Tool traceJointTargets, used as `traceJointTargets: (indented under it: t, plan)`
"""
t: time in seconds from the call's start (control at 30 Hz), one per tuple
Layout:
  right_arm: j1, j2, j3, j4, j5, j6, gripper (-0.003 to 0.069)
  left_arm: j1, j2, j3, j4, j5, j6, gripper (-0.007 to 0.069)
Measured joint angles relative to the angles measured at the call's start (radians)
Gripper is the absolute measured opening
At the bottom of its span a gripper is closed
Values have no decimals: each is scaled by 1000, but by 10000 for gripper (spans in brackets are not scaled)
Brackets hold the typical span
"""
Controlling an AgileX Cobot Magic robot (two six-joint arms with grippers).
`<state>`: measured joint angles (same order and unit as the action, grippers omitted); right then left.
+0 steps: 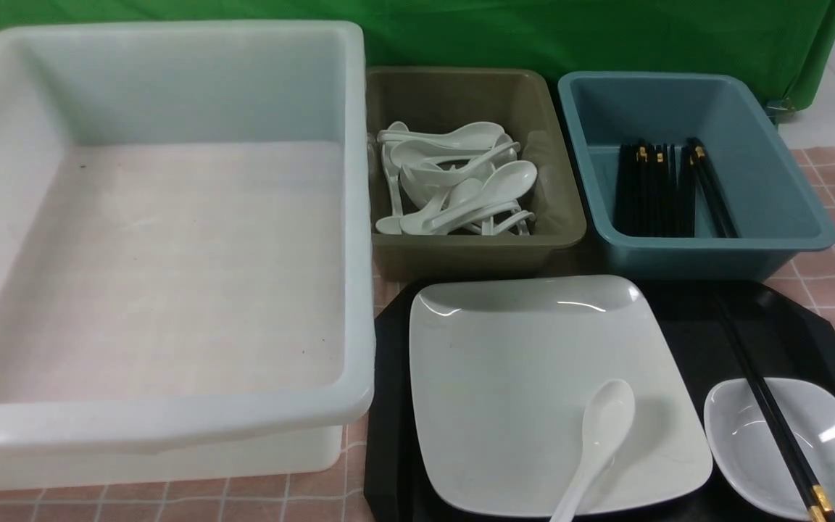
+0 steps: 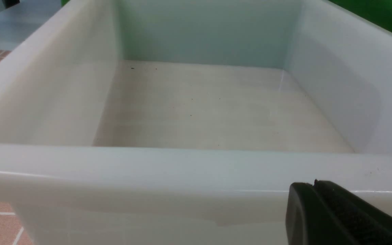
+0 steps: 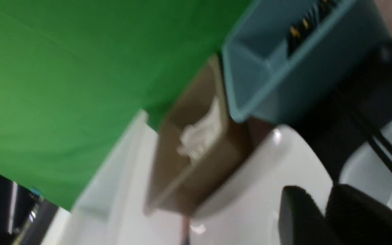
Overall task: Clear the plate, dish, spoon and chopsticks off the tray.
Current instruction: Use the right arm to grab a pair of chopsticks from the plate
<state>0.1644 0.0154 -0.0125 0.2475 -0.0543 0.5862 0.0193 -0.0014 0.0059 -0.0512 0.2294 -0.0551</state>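
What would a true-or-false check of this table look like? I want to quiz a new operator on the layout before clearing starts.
1. The spoon lies on the plate. True.
2. The chopsticks lie across the dish. True.
3. The plate sits inside the big white container. False: it sits on the tray, beside the white tub.
4. The olive container holds black chopsticks. False: the olive tub holds white spoons; the spare chopsticks lie in the blue tub.
5. The left gripper is shut. True.
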Motion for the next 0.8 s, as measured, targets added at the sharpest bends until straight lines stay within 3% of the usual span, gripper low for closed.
traceJointTargets:
  t: [0.03,0.1,0.13,0.23,0.27,0.3,0.33,0.37,0.47,0.57,0.8]
  plan:
    - [0,0,-3,0,-3,-3,160,0,0,0,0,0,0,5]
    - [0,20,-102,0,-12,-129,56,0,0,0,0,0,0,5]
    - [0,29,-121,0,-10,-153,39,0,0,0,0,0,0,5]
    - [0,170,-305,-5,136,-340,30,0,0,0,0,0,0,5]
    - [0,196,-318,-8,154,-350,30,0,0,0,0,0,0,5]
    - [0,297,-418,-29,312,-421,30,0,0,0,0,0,0,5]
    - [0,313,-430,-31,333,-429,30,0,0,0,0,0,0,5]
    - [0,460,-515,-64,520,-491,31,0,0,0,0,0,0,5]
    - [0,677,-605,-140,703,-529,41,0,0,0,0,0,0,5]
    - [0,896,-658,-233,793,-541,87,0,0,0,0,0,0,5]
    - [0,1304,-812,-283,880,-538,320,0,0,0,0,0,0,5]
